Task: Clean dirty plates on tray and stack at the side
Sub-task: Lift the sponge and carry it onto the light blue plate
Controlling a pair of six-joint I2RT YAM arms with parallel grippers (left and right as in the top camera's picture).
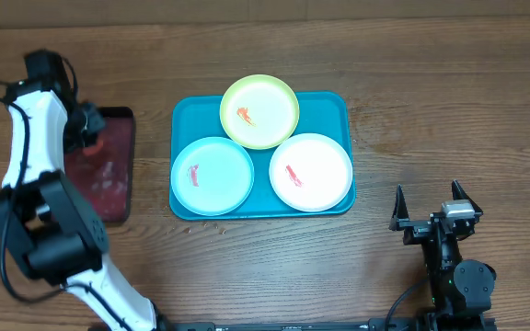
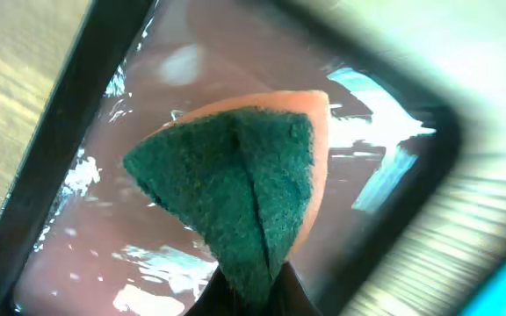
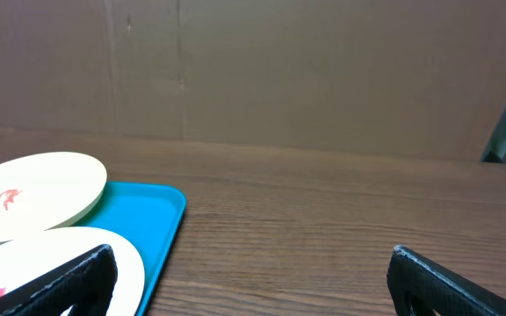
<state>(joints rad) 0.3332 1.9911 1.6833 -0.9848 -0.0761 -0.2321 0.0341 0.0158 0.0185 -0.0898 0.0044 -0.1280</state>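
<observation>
Plates (image 1: 259,111) sit dirty on the blue tray (image 1: 332,103): yellow-green (image 1: 274,99) at twelve o'clock, light blue (image 1: 219,179) at eight, white (image 1: 318,165) at four. At nine o'clock, left fingers (image 2: 249,297) squeeze a green sponge (image 2: 235,180) over the dark red tray (image 1: 110,179). At four, right fingers (image 1: 428,208) gape, holding nothing.

Wooden table (image 1: 449,92) bears teal tray (image 1: 329,106) and dark red tray (image 1: 110,184).

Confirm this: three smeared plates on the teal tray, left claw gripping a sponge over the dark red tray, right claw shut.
Not shut: the right wrist view shows the right claw open. The plates, teal tray, left claw, sponge and dark red tray are as stated.
</observation>
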